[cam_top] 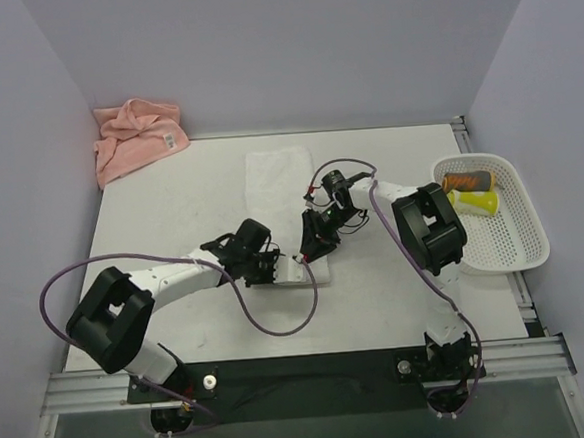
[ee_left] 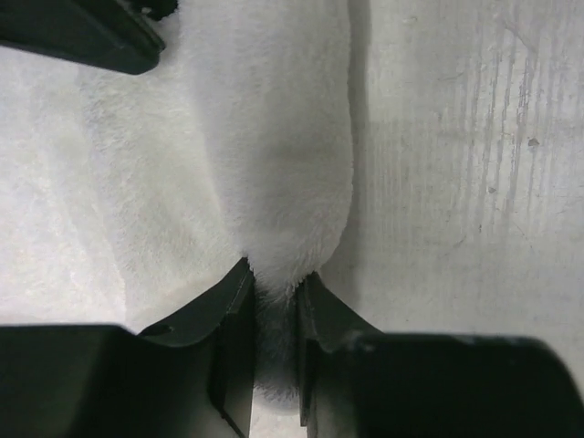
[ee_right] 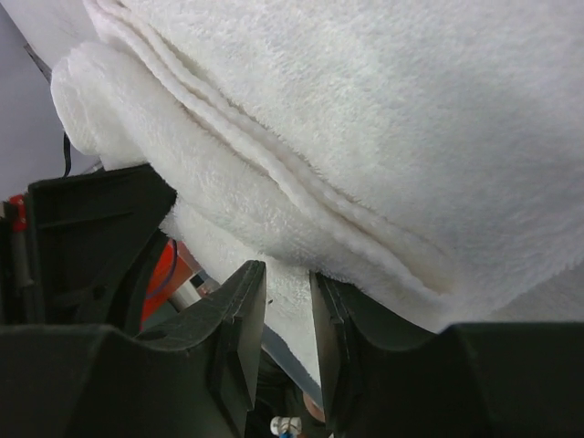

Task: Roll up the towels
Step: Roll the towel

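Left hand pinching white towel, right hand part open at it, basket holding orange roll, yellow roll

Cannot see the near end of the white towel at centre of the top view: covered by left hand and right hand. Cannot read the tag on the pink towel, upper left: too small. Cannot identify orange item or yellow item in the basket, right side. Cannot make out the orange part, lower left of right wrist view: blurred.
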Motion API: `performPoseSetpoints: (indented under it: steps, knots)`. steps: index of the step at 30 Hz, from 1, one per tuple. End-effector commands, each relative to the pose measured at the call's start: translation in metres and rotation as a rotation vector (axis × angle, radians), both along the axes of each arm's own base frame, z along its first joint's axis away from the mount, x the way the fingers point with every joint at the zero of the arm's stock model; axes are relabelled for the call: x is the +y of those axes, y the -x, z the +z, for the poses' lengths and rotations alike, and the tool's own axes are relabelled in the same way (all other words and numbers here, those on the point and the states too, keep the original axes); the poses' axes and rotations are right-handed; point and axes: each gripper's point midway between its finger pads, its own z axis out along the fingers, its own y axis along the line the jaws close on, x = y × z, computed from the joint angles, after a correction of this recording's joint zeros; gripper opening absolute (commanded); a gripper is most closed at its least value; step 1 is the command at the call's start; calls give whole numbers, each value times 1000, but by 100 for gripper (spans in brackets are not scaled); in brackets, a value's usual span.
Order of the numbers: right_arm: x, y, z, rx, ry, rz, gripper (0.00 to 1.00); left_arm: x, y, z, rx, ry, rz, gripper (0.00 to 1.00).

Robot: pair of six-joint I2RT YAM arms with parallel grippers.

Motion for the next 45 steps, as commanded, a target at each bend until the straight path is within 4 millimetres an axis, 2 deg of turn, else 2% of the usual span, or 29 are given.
performPoseSetpoints:
  steps: [1,3,5,7,8,9,11,12,13,14,15,16,17,18,19,21,22,25,26,27,28,29,30,31,33,34,37,41,45]
  knots:
    - [-28,3,-12,-61,108,30,29,8,24,-6,311,31,48,17]
    - [-35,-6,-5,-113,93,40,30,3,33,3,464,51,42,13]
    - [-49,-27,23,-223,53,35,31,7,37,1,586,37,60,8]
    - [-63,-50,63,-384,34,14,34,5,38,13,688,52,78,6]
    - [-76,-61,77,-441,32,-10,37,10,45,9,767,21,97,3]
    - [-85,-66,102,-550,24,6,39,5,36,15,779,40,104,2]
    - [-100,-67,118,-653,45,25,43,11,41,8,912,11,147,1]
    - [-108,-63,135,-752,54,59,46,7,31,13,925,25,155,0]
    - [-113,-60,139,-799,77,85,47,6,29,12,967,35,172,0]
    - [-118,-47,132,-804,89,114,51,12,30,5,1042,6,213,0]
    - [-122,-38,145,-867,94,132,52,14,27,4,1065,0,224,0]
    - [-125,-33,145,-909,102,175,53,10,18,5,1070,11,237,0]
    - [-128,-21,135,-903,119,200,54,14,16,-3,1111,-11,281,0]
    - [-129,-13,144,-959,125,227,54,15,13,-4,1124,-19,295,0]
    - [-122,-2,142,-1000,125,307,54,12,5,-3,1117,-13,300,0]
    - [-120,18,135,-1057,163,408,54,15,5,-9,1172,-44,330,0]
    - [-108,30,132,-1090,155,506,54,14,2,-14,1190,-57,335,0]
    - [-100,40,120,-1133,209,623,54,18,2,-17,1222,-90,353,0]
    - [-87,46,117,-1165,209,699,54,17,0,-21,1222,-93,363,0]
    - [-86,40,109,-1180,268,739,56,17,-1,-22,1217,-97,367,0]
    - [-76,35,110,-1228,279,760,59,17,-2,-22,1219,-96,371,0]
    - [-63,38,110,-1260,276,820,67,17,-3,-24,1221,-100,381,0]
    - [-56,36,100,-1248,299,865,69,17,-4,-25,1220,-98,384,0]
    - [-49,27,104,-1279,339,874,69,17,-6,-25,1221,-96,388,0]
    - [-34,26,90,-1277,359,948,67,17,-6,-25,1223,-99,392,0]
    - [-26,17,92,-1330,374,940,67,18,-7,-26,1219,-101,393,0]
    - [-10,13,78,-1375,374,1010,65,19,-9,-26,1218,-101,398,0]
    - [-4,15,55,-1354,351,1081,62,20,-14,-29,1230,-84,419,0]
    - [-10,16,23,-1278,333,1102,56,22,-17,-28,1242,-55,436,0]
